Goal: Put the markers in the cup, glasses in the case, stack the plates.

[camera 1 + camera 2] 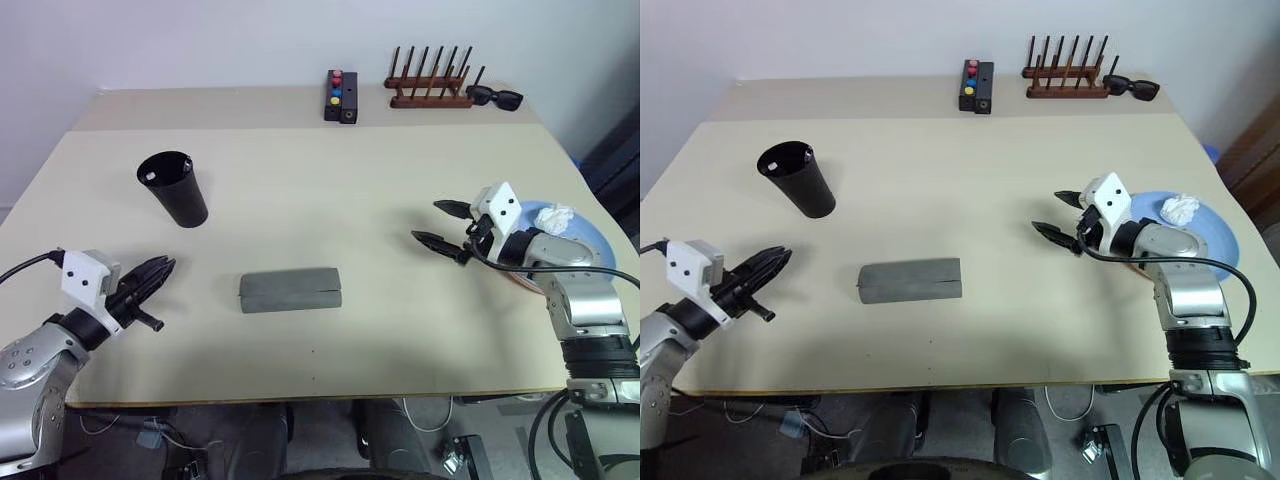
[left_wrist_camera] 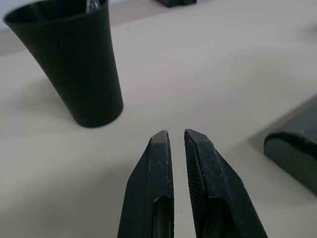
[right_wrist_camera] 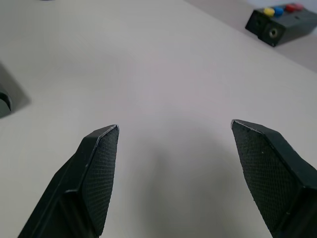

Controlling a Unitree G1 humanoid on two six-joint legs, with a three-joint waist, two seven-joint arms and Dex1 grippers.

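Observation:
The black cup [image 1: 172, 187] stands upright at the table's left. A small white tip [image 1: 149, 177] shows inside its rim; the markers are otherwise hidden. The grey case [image 1: 290, 290] lies closed at the middle front, and the glasses are hidden. At the right the light blue plate [image 1: 580, 245] rests on a pink one, whose rim [image 1: 516, 281] peeks out below. My left gripper [image 1: 165, 268] is shut and empty, left of the case and in front of the cup [image 2: 84, 64]. My right gripper [image 1: 432, 224] is open and empty, just left of the plates.
A crumpled white wad [image 1: 553, 217] lies on the blue plate. Along the far edge stand a black box with coloured buttons [image 1: 341, 95], a wooden peg rack [image 1: 430, 85] and black sunglasses [image 1: 495, 96]. The table's front edge runs close below both arms.

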